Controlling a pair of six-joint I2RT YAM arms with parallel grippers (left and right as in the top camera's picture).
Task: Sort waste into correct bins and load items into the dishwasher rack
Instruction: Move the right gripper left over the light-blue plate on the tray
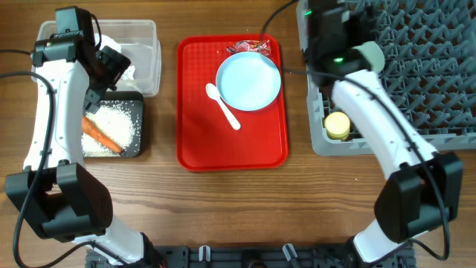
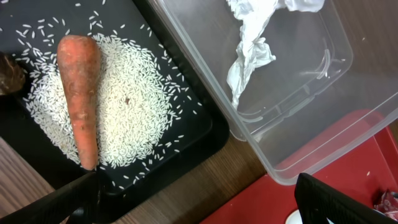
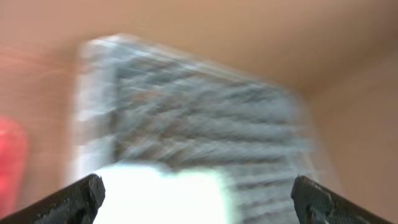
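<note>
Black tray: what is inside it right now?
A carrot lies on loose white rice, with a brown lump at the left wrist view's edge, cut off. Anything under the rice pile cannot be seen.

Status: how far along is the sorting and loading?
Done: carrot and rice in black tray, tissue in clear tub, yellow cup in rack. In hand: left hand open, empty; right hand over rack, view too blurred to tell. Left: plate, spoon, wrapper on red tray.
</note>
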